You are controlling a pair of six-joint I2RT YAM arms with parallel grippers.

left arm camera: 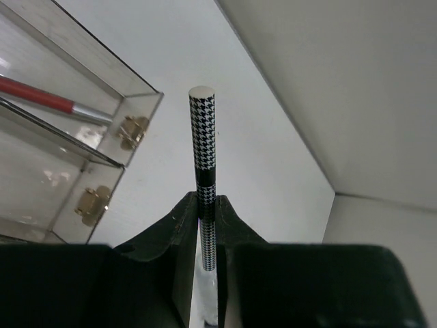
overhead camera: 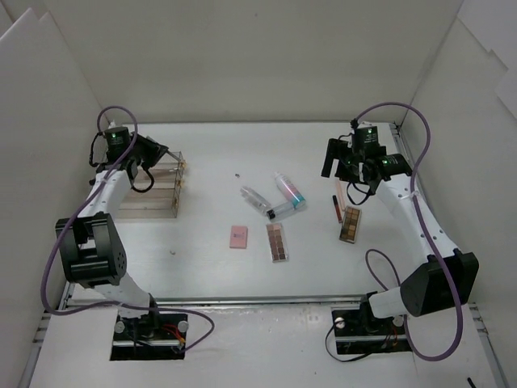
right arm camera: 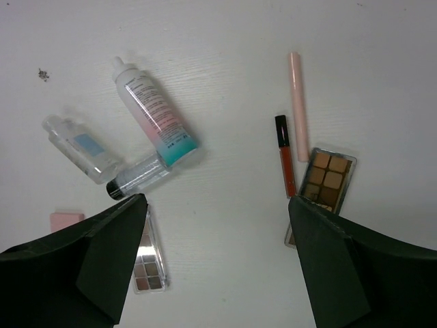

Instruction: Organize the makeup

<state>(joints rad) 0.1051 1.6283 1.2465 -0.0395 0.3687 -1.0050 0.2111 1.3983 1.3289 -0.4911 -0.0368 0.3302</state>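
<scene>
Left wrist | houndstooth stick [left arm camera: 203, 137] pinched in left end effector [left arm camera: 207, 217]

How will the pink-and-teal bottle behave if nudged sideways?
The pink-and-teal bottle lies on its side and looks round, so it would probably roll. Its glossy plastic may slip. Its base seems to touch the clear tube, likely shifting it too.

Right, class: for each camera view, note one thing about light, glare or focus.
Top view: even light, barely a shadow by the pink compact. Left wrist: checked stick sharp, clear box glinting, fingers soft-edged. Right wrist: tube crisp, near fingers dark.
</scene>
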